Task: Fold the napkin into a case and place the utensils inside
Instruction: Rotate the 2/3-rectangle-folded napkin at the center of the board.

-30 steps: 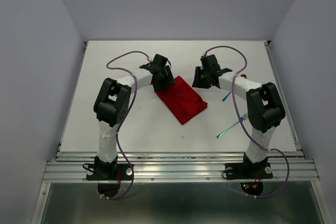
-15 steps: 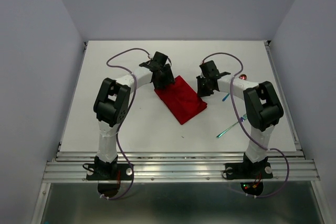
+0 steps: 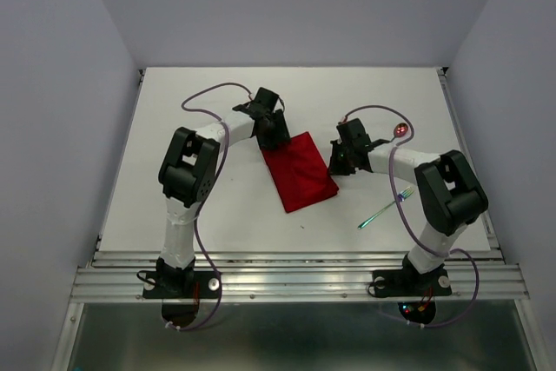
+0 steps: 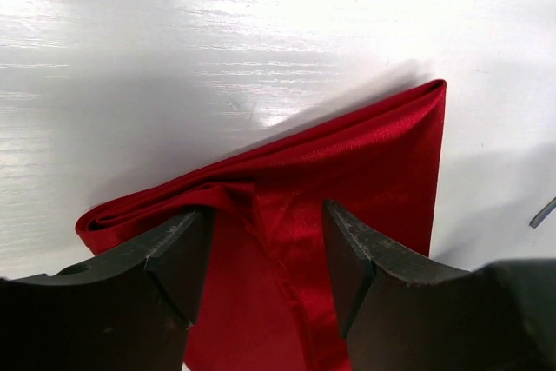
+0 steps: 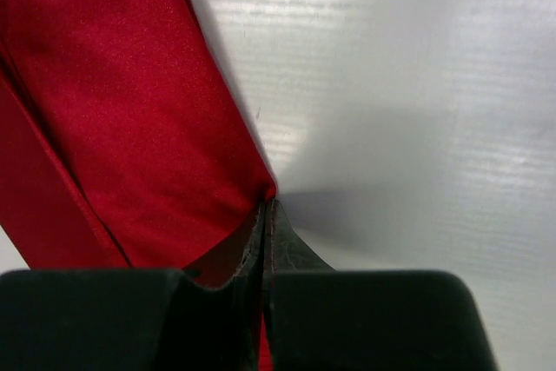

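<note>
The napkin [image 3: 300, 171] lies as a folded red rectangle mid-table, long side running near to far. My left gripper [image 3: 275, 137] hangs open over its far left corner; in the left wrist view the fingers [image 4: 178, 258] straddle a seam of the napkin [image 4: 365, 162]. My right gripper [image 3: 335, 165] is shut on the napkin's right edge, and its fingertips [image 5: 261, 241] pinch the cloth there [image 5: 130, 110]. To the right lie the utensils: a teal-handled fork [image 3: 385, 208] and a spoon with a shiny red bowl [image 3: 401, 129].
The white table [image 3: 208, 206] ends in a metal rail [image 3: 295, 277] at the near edge. Grey walls stand on three sides. A purple cable [image 3: 373, 111] loops above the right arm near the spoon.
My right gripper came nearer to the napkin's right edge and shut on it. The napkin swung, its near end moving left. The left jaws narrowed a little.
</note>
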Tool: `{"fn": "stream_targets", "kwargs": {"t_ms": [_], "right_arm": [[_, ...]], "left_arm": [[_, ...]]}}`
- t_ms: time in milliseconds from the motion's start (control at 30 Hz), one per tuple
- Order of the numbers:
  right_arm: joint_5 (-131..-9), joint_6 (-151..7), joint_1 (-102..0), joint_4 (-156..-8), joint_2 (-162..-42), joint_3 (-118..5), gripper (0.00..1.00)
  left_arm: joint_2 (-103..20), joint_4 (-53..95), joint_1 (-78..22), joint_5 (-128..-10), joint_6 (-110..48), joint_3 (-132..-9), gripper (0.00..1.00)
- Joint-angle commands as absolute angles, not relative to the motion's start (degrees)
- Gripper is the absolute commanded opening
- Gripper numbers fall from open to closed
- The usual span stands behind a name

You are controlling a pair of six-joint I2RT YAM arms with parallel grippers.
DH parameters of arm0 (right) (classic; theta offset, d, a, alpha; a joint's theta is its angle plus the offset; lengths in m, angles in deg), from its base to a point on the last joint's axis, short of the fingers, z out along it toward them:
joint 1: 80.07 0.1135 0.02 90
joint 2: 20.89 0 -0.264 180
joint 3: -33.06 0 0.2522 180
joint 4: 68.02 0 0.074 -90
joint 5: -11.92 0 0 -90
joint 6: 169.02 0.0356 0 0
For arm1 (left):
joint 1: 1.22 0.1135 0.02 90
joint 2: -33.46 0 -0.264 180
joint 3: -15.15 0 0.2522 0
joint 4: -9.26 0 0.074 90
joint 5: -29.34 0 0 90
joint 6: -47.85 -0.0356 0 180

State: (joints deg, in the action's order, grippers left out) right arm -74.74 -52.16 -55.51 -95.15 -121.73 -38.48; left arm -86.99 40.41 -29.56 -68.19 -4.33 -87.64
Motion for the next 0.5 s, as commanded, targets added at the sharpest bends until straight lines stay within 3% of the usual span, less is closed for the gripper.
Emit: {"fn": "stream_targets", "kwargs": {"t_ms": [0, 167, 300, 333, 367, 467], "right_arm": [[-72.54, -45.98, -52.83, -94.18, -118.63, -34.59, 0.01], [-72.98, -41.76, -51.41, -92.86, -115.81, -31.33, 0.02], [-76.74, -41.92, -50.80, -94.17, -113.62, -31.24, 0.12], [-77.71, -42.53, -50.80, -96.01, -112.57, -31.94, 0.16], [-80.86, -43.85, -50.80, -97.07, -112.12, -34.21, 0.30], [-82.47, -46.05, -50.80, -99.62, -110.54, -37.91, 0.39]], "left_arm": [[-87.22, 39.81, -29.43, -70.32, -5.42, -89.66, 0.63], [-87.04, 38.84, -29.69, -71.29, -5.15, -88.08, 0.63], [-87.13, 38.23, -29.96, -72.17, -5.15, -87.47, 0.63], [-87.13, 38.05, -29.96, -72.52, -5.15, -87.38, 0.63], [-87.13, 38.05, -30.05, -72.70, -5.33, -87.38, 0.63], [-86.95, 38.05, -30.05, -73.14, -5.50, -87.38, 0.62]]}}
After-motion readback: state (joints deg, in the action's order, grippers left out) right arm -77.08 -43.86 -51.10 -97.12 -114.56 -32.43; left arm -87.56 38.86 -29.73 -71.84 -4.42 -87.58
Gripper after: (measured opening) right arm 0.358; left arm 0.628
